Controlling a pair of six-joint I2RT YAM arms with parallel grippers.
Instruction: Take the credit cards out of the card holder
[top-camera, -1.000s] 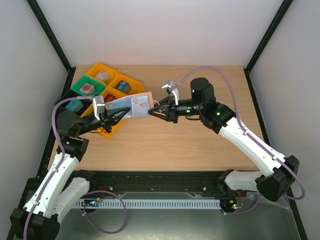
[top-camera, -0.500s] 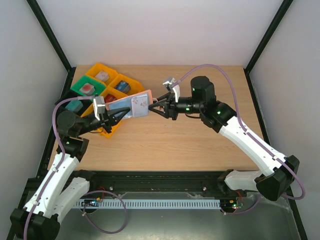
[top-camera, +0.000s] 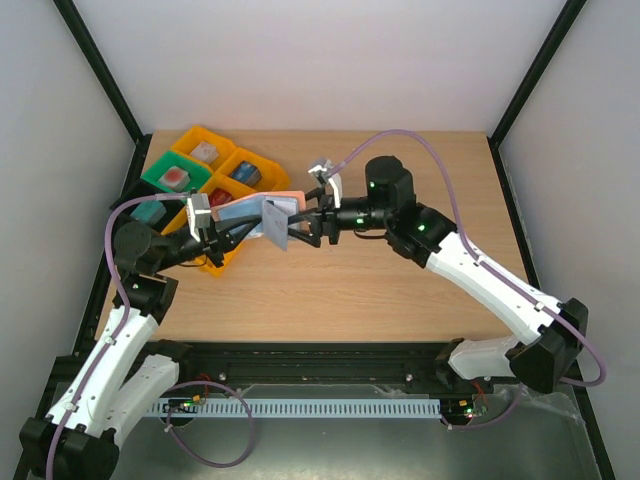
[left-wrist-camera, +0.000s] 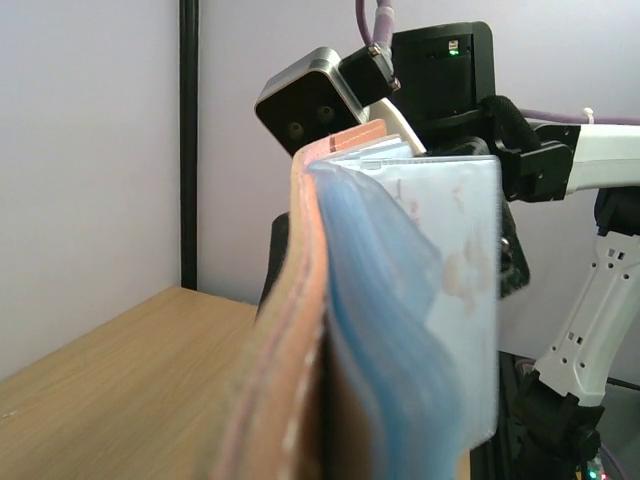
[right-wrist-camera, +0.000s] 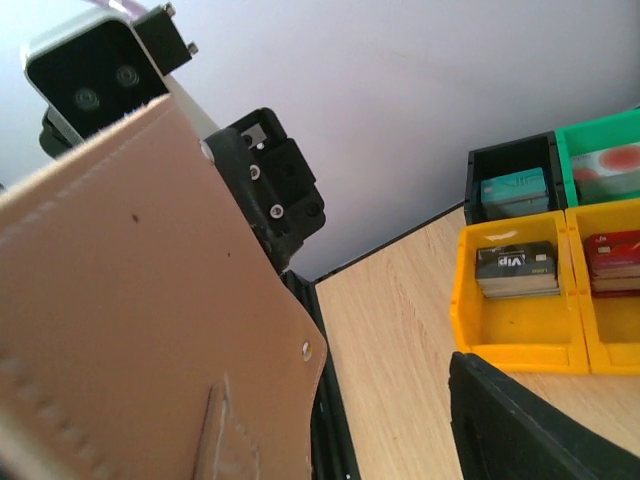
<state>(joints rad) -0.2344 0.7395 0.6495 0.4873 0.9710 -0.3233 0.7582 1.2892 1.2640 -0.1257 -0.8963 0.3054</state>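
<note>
Tan leather-like card holder (top-camera: 284, 196) is held aloft over wooden table (top-camera: 400, 290), toward 9 o'clock of table centre, near yellow plastic trays (top-camera: 205, 140); it is clamped tight in left pincer (top-camera: 216, 232); light blue-grey plastic sleeves (top-camera: 248, 212) are fanned from its mouth. Within the last second right pincer (top-camera: 303, 226) has been brought in from 3 o'clock and spread wide, nothing seen gripped; a fresh bite on one card is judged likely; none freed yet.
</note>
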